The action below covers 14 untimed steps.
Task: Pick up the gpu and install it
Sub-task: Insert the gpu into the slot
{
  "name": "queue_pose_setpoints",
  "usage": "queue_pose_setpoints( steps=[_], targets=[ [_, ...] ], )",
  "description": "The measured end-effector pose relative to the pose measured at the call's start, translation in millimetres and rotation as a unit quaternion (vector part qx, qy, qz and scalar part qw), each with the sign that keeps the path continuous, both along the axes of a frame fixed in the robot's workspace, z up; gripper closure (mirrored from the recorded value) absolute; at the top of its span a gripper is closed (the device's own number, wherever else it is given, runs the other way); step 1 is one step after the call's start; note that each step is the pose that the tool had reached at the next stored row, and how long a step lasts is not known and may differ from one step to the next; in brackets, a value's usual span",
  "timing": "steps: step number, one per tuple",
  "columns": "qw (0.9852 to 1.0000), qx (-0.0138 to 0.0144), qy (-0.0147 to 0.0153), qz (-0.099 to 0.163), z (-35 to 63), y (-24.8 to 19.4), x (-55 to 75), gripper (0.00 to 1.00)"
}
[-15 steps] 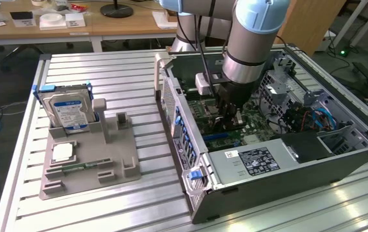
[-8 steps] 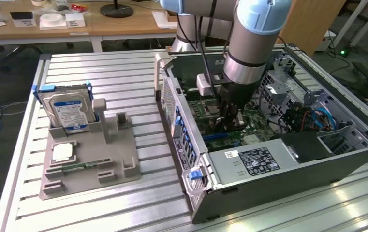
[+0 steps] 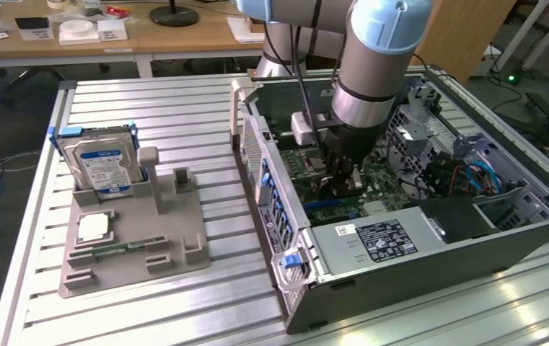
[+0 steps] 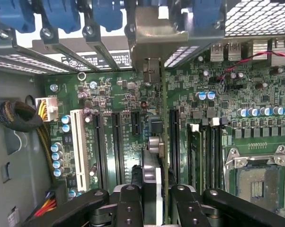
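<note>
Your end effector (image 4: 154, 198) pinches the thin, stiff green-and-black gpu card (image 4: 157, 142) by its upper edge, jaws narrowly parted; below it waits the green motherboard (image 4: 114, 99), so treat the card as light but fragile.

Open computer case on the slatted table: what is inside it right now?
Inside the grey computer case: the green motherboard, an empty processor socket, and the gripper holding the thin green gpu edge-on above the slots. The gpu hides the slot beneath.

No text is legible. The hard drive (image 3: 101, 167) and power supply (image 3: 380, 240) carry printed labels, their lettering unreadable.
</note>
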State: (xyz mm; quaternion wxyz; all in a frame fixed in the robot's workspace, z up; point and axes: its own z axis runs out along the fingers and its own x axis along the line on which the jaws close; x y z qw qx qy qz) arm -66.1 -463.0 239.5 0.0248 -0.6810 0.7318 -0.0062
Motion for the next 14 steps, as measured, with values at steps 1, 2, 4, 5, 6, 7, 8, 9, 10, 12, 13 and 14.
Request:
queue_pose_setpoints(
  steps=[1,2,4,5,6,7,8,9,10,12,13,14],
  targets=[
    [1.0,0.0,0.0,0.0,-0.4,0.0,-0.3,0.72],
    [1.0,0.0,0.0,0.0,-0.6,0.1,-0.4,0.72],
    [1.0,-0.0001,-0.0003,0.0,-0.8,0.2,-0.7,0.72],
    [1.0,-0.0001,-0.0009,0.0,-0.9,0.2,-0.8,0.72],
    [1.0,0.0,-0.0015,0.0,-1.0,0.3,-0.8,0.72],
    [1.0,0.0001,-0.0019,0.0,-1.2,0.5,-0.7,0.72],
    [1.0,0.0003,-0.0022,0.0,-1.4,0.7,-0.7,0.72],
    [1.0,0.0001,-0.0023,0.0,-1.5,0.7,-0.7,0.72],
    [1.0,-0.0001,-0.0022,0.0,-1.5,0.7,-0.8,0.72],
    [1.0,0.0,-0.0023,0.0,-2.0,0.7,-1.0,0.72],
    [1.0,0.0,-0.0024,0.0,-2.2,0.7,-1.1,0.72],
    [1.0,0.0,-0.0025,0.0,-2.5,0.7,-1.1,0.72]
  ],
)
